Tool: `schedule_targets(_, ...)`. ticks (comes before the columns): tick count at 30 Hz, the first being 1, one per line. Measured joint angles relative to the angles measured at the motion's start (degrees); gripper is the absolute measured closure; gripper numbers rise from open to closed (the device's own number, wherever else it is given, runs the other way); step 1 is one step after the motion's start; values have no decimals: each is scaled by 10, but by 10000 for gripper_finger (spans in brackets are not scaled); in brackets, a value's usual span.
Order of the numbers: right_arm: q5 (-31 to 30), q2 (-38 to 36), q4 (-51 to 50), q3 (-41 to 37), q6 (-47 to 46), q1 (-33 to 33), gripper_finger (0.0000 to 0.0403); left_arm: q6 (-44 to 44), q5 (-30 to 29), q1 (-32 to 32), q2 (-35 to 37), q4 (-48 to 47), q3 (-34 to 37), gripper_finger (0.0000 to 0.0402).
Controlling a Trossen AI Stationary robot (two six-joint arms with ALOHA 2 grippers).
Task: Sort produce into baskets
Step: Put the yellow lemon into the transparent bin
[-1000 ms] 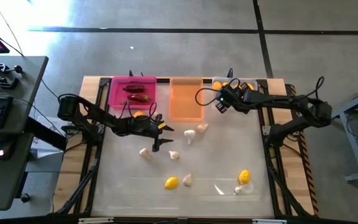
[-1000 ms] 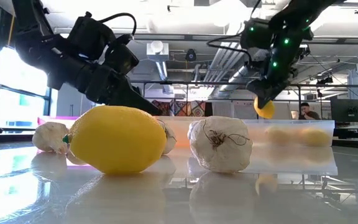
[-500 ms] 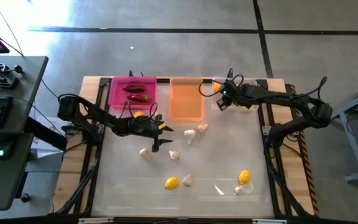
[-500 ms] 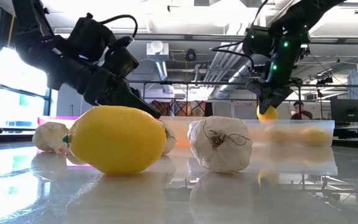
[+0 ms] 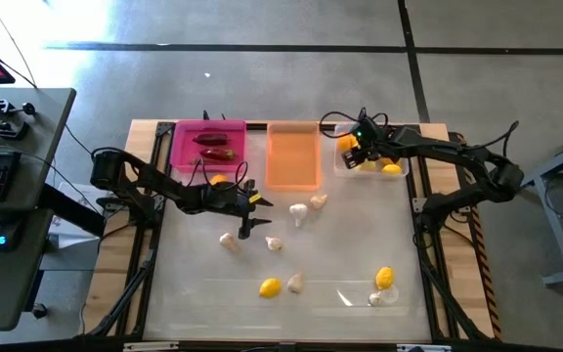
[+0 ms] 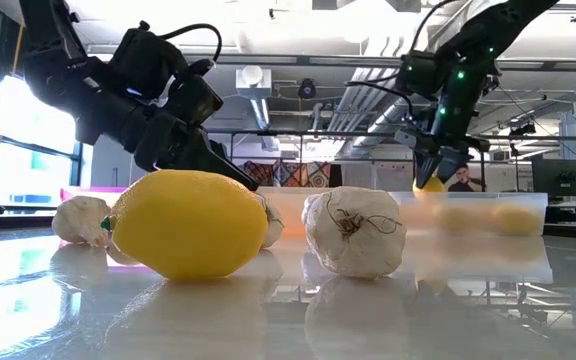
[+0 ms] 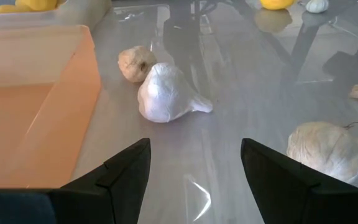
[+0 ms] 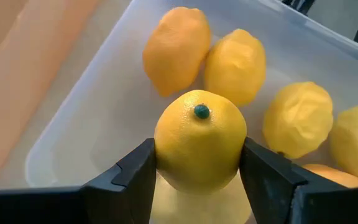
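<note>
My right gripper (image 5: pixel 357 153) is shut on a yellow lemon (image 8: pixel 201 127) and hangs over the near left part of the clear basket (image 5: pixel 396 136), where several lemons (image 8: pixel 235 65) lie. The orange basket (image 5: pixel 293 156) and the pink basket (image 5: pixel 208 145), which holds red chili peppers (image 5: pixel 215 147), stand to its left. My left gripper (image 5: pixel 255 213) waits open, low over the table's middle left, pointing at two garlic bulbs (image 7: pixel 166 99). More garlic (image 5: pixel 275 243) and lemons (image 5: pixel 270 286) lie loose on the table. My right gripper pinches the lemon by its two opposite sides (image 8: pixel 165 146) between its two fingers. The fingers slant steeply down from above. The lemon's green stem dot faces the wrist camera. The lemon hangs clear above the clear basket's floor (image 8: pixel 98 134).
A big lemon (image 6: pixel 190 222) and a garlic bulb (image 6: pixel 353 232) lie near the front edge. A clear plastic scrap (image 5: pixel 379 296) lies at the near right beside another lemon (image 5: pixel 384 278). Bare tabletop (image 5: pixel 345 244) lies between the baskets and the near items.
My right gripper has kept the lemon above the clear basket, sinking a little and rolling at the wrist. The lemon stays held.
</note>
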State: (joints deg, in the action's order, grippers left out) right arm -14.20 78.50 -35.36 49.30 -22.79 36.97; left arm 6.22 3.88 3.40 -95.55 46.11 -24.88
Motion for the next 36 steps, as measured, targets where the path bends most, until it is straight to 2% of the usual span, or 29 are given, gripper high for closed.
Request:
schedule_targets(11,3,0,37,0,39,11,212,0,-1,0,0,0,0,165)
schedule_targets(19,-51,0,27,0,272,8,212,0,-1,0,0,0,0,165)
schedule_targets(25,-53,0,20,0,408,8,212,0,-1,0,0,0,0,165)
schedule_targets(31,-53,0,19,0,480,8,212,3,11,0,0,-8,0,165)
schedule_targets(36,-48,2,18,0,483,8,211,14,15,0,0,-14,0,165)
